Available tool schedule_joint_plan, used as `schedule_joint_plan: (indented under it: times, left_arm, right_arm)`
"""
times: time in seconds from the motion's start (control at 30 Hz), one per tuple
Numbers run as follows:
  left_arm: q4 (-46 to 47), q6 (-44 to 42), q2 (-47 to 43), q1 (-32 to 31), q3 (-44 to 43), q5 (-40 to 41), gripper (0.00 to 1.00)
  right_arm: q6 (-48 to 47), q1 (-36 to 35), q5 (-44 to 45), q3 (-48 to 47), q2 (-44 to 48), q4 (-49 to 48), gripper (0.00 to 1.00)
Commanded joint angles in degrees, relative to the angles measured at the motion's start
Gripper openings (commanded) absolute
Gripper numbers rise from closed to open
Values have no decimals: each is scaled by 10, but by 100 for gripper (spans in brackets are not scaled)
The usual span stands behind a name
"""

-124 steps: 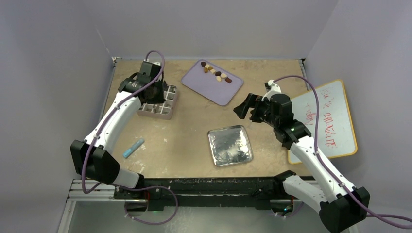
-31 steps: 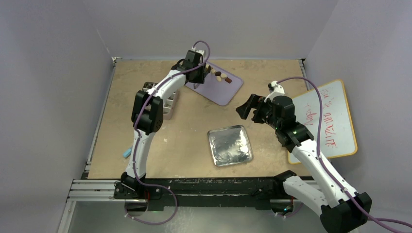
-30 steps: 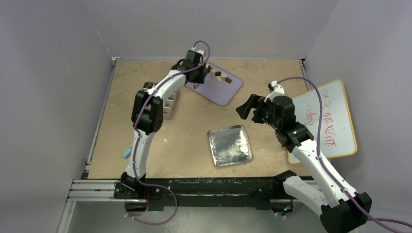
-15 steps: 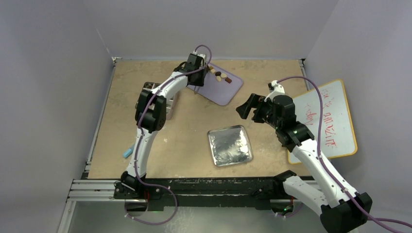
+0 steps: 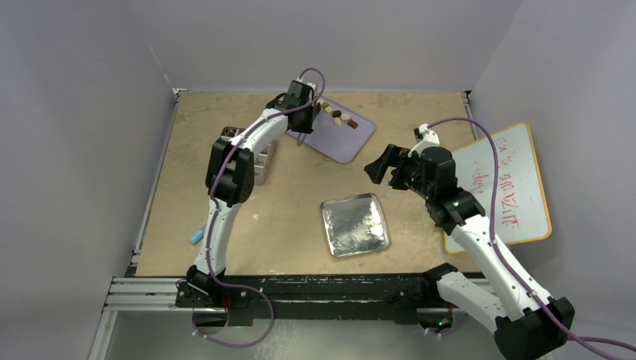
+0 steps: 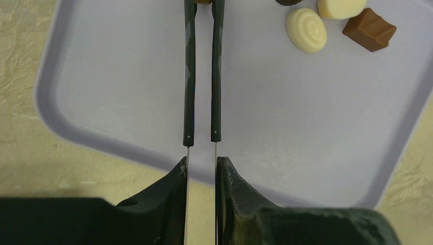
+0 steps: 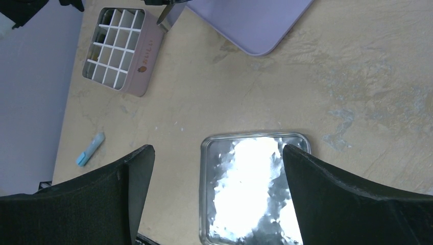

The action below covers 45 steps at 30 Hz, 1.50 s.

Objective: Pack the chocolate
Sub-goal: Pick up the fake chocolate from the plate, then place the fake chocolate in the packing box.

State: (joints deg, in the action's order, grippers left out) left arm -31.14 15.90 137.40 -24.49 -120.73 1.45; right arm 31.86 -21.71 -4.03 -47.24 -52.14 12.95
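Tabletop (image 5: 285, 217): beige, mottled.
Chocolate (image 6: 306, 29): small pieces on lavender tray (image 6: 127, 92).
Left gripper (image 6: 202, 168): clamps black tweezers (image 6: 203, 76), tips at one piece (mostly cropped).
Right gripper (image 7: 214, 168): jaws wide, above foil tray (image 7: 255, 189).
Pink box (image 7: 122, 51): left of the lavender tray.

You see a beige stone-patterned table (image 5: 225, 232). Directly on it lie a lilac tray (image 5: 341, 142), a pink gridded box (image 7: 122, 53), a shiny metal tray (image 5: 355, 224), a small blue object (image 5: 196, 235) and a whiteboard (image 5: 514, 184).

A lab test cell: plain grey walls (image 5: 90, 112) enclose the table (image 5: 292, 217).
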Motion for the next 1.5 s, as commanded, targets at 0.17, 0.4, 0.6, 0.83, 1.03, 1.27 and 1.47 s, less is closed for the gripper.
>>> schedule_joint_plan:
  times: [0.17, 0.4, 0.6, 0.83, 1.03, 1.27, 1.47]
  left_arm:
    - [-68, 27, -132, 2, 31, -11, 14]
    - [-123, 24, -216, 3, 105, -35, 15]
    - [-155, 21, -312, 10, 200, -9, 14]
    - [-198, 26, -408, 25, 263, 26, 15]
    - [-236, 35, -476, 29, 318, 52, 16]
    - [-259, 55, -521, 32, 369, 54, 17]
    - [-257, 63, -522, 38, 392, 53, 18]
  right_arm:
    - [7, -1, -22, -6, 2, -32, 97]
    - [4, -1, -20, 2, 13, -21, 97]
    - [0, -1, -14, 5, 22, -17, 97]
    - [5, -1, -29, 8, 11, -26, 97]
    - [4, -1, -27, 12, 6, -31, 97]
    - [3, -1, -41, 14, -5, -29, 97]
    - [8, -1, -41, 22, 6, -30, 97]
